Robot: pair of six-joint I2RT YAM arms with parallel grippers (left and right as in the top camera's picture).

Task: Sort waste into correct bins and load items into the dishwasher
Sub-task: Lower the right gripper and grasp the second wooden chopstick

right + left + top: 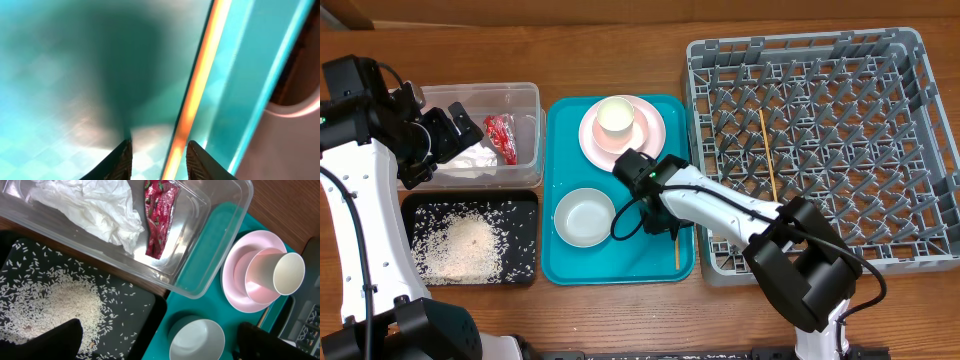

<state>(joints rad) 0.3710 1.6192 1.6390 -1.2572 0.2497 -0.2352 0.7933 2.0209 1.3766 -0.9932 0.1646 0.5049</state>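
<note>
Found grey dish rack (860, 120) at far right, with one chopstick (768, 155) lying across its pegs. Noted teal tray (620, 265) at centre, carrying pink plate (655, 140) with pinkish bowl (252, 282) and cream cup (617, 117) stacked on it, plus grey-white bowl (585, 217) nearer. Logged clear tub (532, 100) holding white tissue (95, 207) and red wrapper (502, 138); black tray (525, 205) beside it, rice (465, 245) heaped inside. Recorded left gripper (463, 122) above clear tub, jaws fully apart, empty. Recorded right gripper (160, 144) low over teal tray, fingers parted astride second chopstick (192, 100), not clamped.
</note>
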